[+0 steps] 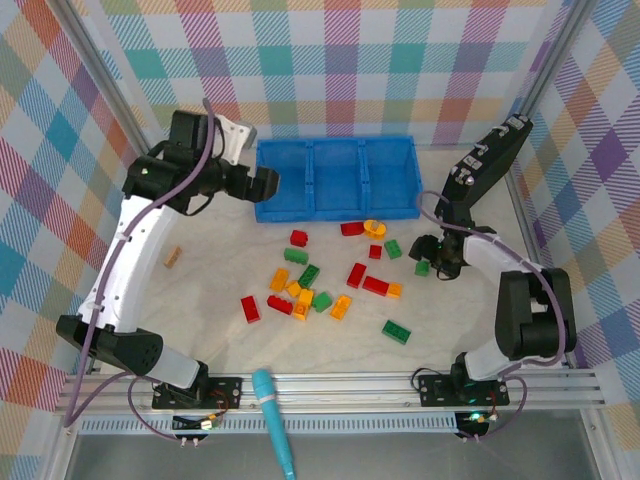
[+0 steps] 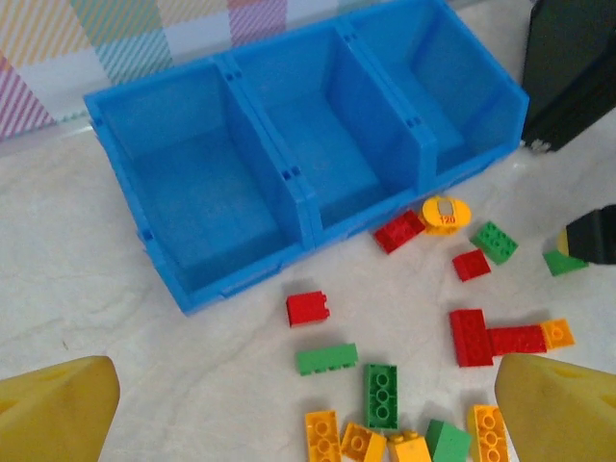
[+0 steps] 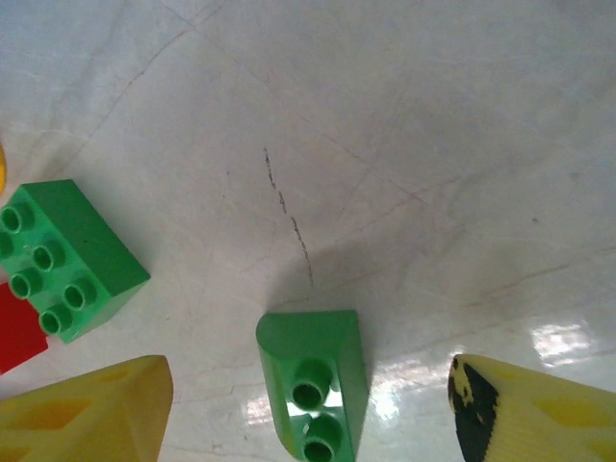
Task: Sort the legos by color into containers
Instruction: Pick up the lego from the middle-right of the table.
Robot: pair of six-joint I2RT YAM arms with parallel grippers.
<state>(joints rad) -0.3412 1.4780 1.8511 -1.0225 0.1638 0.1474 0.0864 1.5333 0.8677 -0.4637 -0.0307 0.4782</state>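
The blue three-compartment bin (image 1: 335, 200) stands at the back of the table, and all three compartments look empty in the left wrist view, where its front wall (image 2: 241, 274) faces me. Red, green and yellow-orange legos (image 1: 308, 274) lie scattered in front of it. My left gripper (image 1: 270, 184) hovers open at the bin's left end, high above the table, with nothing between its fingers (image 2: 58, 409). My right gripper (image 1: 432, 258) is low at the pile's right edge and open. A small green lego with a rounded end (image 3: 313, 380) lies on the table between its fingertips (image 3: 87, 414), touching neither.
A green six-stud lego (image 3: 67, 260) and a red one (image 3: 17, 332) lie just left of the right gripper. A tan wooden block (image 1: 173, 256) sits at the left, a teal marker (image 1: 275, 425) on the front rail. A black case (image 2: 568, 67) stands right of the bin.
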